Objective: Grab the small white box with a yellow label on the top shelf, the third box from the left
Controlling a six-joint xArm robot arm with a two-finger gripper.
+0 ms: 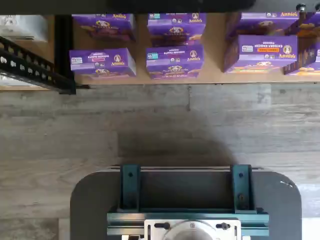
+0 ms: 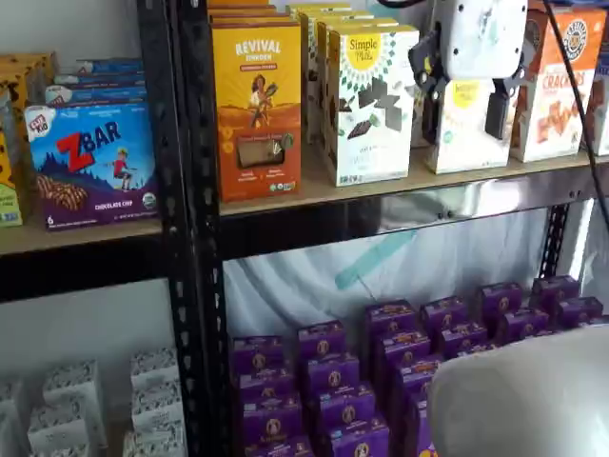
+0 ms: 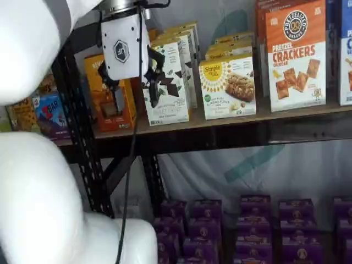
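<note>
While the gripper (image 2: 463,116) hangs with fingers spread and nothing between them, the approach is not yet committed. Left to right on the top shelf (image 3: 231,118): orange Revival carton (image 2: 257,109), tall Simple Mills chocolate carton (image 2: 371,105), then the small white box (image 3: 228,87), then Pretzel Crackers carton (image 3: 296,55). Judgement: centre the fingers on the short box's sides, clear of both taller neighbours, before closing.
</note>
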